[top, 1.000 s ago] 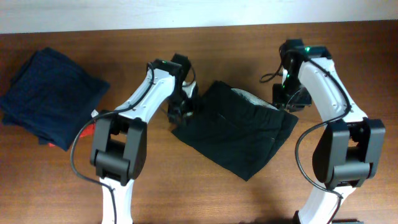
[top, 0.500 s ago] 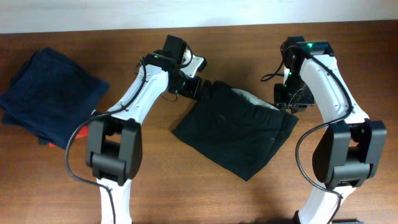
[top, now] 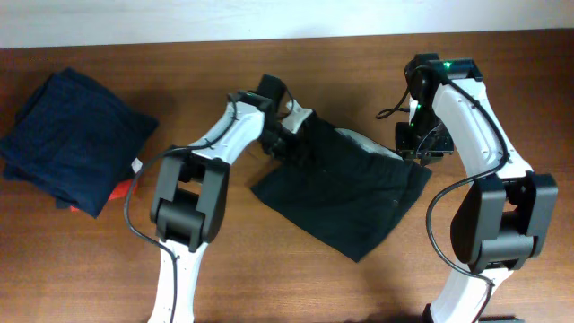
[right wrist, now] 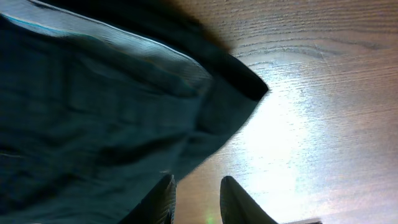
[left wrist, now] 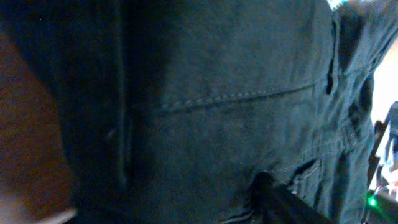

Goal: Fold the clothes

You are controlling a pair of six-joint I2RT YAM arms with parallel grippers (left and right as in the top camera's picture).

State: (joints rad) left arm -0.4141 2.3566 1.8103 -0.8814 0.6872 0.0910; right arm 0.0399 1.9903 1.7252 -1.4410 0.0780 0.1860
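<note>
Item: black shorts (top: 345,197), mid-table, a skewed square lying fairly flat. Pale waistband lining (top: 360,140) shows at the 12 o'clock edge.
L gripper (top: 287,139): on the shorts' 10 o'clock corner. Wrist view is all cloth w/ one finger (left wrist: 277,198) in sight, so can't tell if it's clamped.
R gripper (right wrist: 196,183): at the 2 o'clock corner, fingers apart, bare wood between, cloth edge just beside.
Step, by my read: L alone getting hold of the folded shorts, to move them to the pile.
Next: you need the shorts pinched by L alone, then carried to the pile at left.
Also on table (top: 90,269): navy garment (top: 72,144) at 9 o'clock, well apart; red cloth (top: 121,190) at its edge.
</note>
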